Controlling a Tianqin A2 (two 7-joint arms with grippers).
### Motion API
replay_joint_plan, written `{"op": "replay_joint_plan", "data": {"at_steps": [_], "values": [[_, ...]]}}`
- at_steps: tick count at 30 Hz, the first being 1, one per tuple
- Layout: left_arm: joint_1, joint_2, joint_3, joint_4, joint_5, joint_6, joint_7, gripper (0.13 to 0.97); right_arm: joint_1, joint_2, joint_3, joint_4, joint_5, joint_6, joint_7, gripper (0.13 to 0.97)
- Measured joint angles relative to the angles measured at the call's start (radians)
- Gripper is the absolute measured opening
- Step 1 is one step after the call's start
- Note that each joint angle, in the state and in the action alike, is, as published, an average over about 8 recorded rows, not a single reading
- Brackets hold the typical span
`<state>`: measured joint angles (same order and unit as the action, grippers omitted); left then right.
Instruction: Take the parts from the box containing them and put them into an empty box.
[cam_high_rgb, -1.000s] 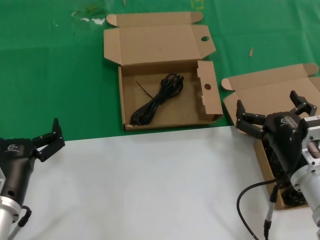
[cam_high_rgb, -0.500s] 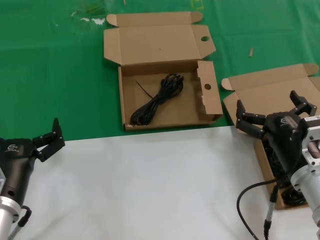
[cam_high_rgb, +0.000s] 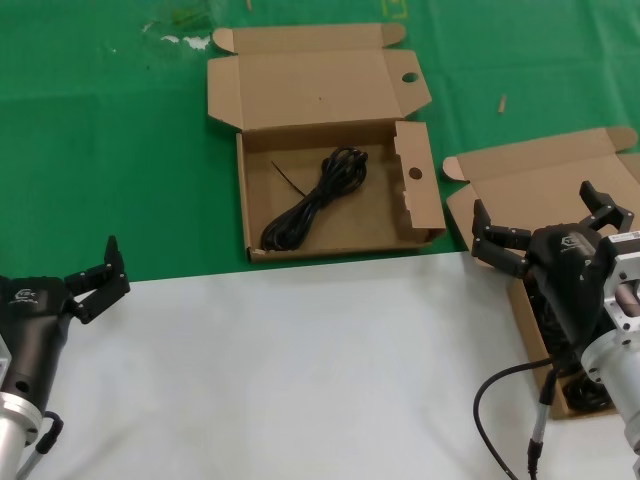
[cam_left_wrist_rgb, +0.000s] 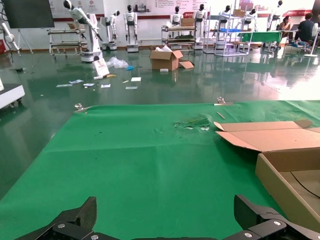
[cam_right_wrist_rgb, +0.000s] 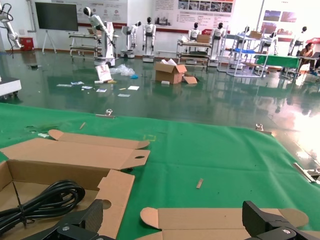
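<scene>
Right pincer hangs spread wide, gripping nothing, over the plain-flap box at the right bench edge; dark cables sit in it under the arm. One black cable hank lies in the holed-flap box on the green mat. Left pincer parked low left, splayed, nothing held.

No lettering can be read anywhere. A small white logo marks the black housing of the left claw and another the housing of the right claw, both too small to make out. Wall posters at the far end of the hall, seen from the right wrist, carry print that stays illegible; a dark screen beside them shows nothing.
</scene>
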<state>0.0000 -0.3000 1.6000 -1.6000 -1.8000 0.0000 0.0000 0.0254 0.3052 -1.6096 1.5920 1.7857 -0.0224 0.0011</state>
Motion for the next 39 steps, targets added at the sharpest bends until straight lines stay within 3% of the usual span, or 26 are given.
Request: {"op": "replay_joint_plan", "data": {"at_steps": [39], "values": [[0.000, 0.000, 0.000, 0.000, 0.000, 0.000, 0.000, 0.966, 0.000, 0.000, 0.000, 0.000, 0.000, 0.000, 0.000, 0.966]]}}
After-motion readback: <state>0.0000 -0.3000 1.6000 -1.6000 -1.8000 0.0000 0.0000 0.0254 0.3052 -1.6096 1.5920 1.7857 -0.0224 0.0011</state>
